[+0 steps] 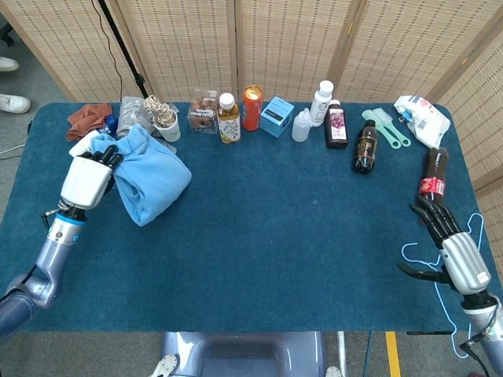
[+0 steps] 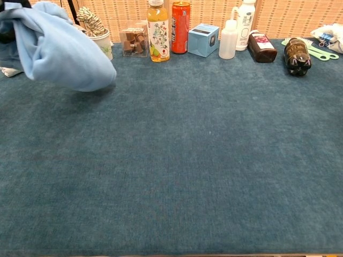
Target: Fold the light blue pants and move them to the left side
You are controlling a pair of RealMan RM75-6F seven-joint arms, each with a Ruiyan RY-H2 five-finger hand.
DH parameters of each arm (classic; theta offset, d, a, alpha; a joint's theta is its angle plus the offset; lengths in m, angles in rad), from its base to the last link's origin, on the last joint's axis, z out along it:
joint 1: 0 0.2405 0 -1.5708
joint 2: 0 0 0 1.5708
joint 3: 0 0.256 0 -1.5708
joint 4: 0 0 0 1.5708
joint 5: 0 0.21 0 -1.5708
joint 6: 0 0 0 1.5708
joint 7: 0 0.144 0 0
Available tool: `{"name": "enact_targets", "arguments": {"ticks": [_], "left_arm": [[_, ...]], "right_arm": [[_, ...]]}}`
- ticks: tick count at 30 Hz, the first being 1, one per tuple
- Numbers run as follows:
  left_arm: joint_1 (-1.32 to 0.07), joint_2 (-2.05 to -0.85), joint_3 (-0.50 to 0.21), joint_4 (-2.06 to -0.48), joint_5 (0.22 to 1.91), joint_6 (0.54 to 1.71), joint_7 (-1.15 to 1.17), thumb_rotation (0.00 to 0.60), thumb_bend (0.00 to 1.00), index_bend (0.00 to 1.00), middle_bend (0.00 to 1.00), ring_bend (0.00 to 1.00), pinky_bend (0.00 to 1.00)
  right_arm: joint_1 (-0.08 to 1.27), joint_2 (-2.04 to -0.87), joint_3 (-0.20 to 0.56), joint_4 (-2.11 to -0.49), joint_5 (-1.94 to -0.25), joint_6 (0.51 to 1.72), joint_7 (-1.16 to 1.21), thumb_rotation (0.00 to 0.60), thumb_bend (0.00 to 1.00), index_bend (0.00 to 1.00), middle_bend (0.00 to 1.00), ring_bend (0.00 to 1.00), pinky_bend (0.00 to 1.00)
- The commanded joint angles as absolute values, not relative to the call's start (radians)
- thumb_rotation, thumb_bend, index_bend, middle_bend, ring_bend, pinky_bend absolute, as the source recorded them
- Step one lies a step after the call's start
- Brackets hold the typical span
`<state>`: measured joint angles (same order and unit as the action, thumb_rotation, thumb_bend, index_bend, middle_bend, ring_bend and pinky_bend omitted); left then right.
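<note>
Blue pants (image 1: 149, 174), one folded bundle, are at the left side of the worktop (image 1: 299, 228), grasped at their edge by the left hand (image 1: 88, 179). The right hand (image 1: 449, 246) holds nothing, fingers apart, beside one hanger (image 1: 440, 294). One can (image 1: 252, 106) stands at the back.

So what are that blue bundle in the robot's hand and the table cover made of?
The light blue pants look like soft matte fleece or sweatshirt knit: they bunch in thick rounded folds with no shine. The left hand grips them. The table cover looks like dark teal short-pile fabric, perhaps felt or carpet: a fuzzy, mottled surface shows in the chest view.
</note>
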<state>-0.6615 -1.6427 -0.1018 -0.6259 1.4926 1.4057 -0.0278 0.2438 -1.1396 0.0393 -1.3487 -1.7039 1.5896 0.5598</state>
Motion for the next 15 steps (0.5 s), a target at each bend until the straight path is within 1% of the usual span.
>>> {"name": "enact_targets", "arguments": {"ticks": [1, 7, 12, 14, 15], "left_arm": [[-0.629, -1.647, -0.095, -0.567, 1.479, 1.393, -0.071, 0.6, 0.68, 0.84, 0.72, 0.64, 0.74], [-0.607, -1.68, -0.089, -0.485, 1.476, 1.377, -0.125, 0.6, 0.68, 0.84, 0.72, 0.64, 0.74], [-0.564, -1.692, -0.042, -0.447, 1.52, 1.414, -0.189, 0.6, 0.67, 0.84, 0.72, 0.64, 0.74], [-0.556, -1.689, -0.031, -0.442, 1.531, 1.421, -0.202, 0.6, 0.65, 0.84, 0.72, 0.63, 0.74], [-0.546, -1.68, -0.013, -0.44, 1.547, 1.424, -0.22, 0.6, 0.63, 0.82, 0.7, 0.61, 0.74]], "right_arm": [[0.244, -1.139, 0.039, -1.351, -1.705, 1.589, 0.559, 0.6, 0.0, 0.0, 0.0, 0.0, 0.0], [0.244, -1.139, 0.038, -1.348, -1.701, 1.587, 0.557, 0.6, 0.0, 0.0, 0.0, 0.0, 0.0], [0.245, -1.141, 0.035, -1.342, -1.705, 1.587, 0.561, 0.6, 0.0, 0.0, 0.0, 0.0, 0.0], [0.245, -1.141, 0.034, -1.341, -1.708, 1.589, 0.562, 0.6, 0.0, 0.0, 0.0, 0.0, 0.0], [0.245, -1.142, 0.034, -1.34, -1.711, 1.592, 0.563, 0.6, 0.0, 0.0, 0.0, 0.0, 0.0]]}}
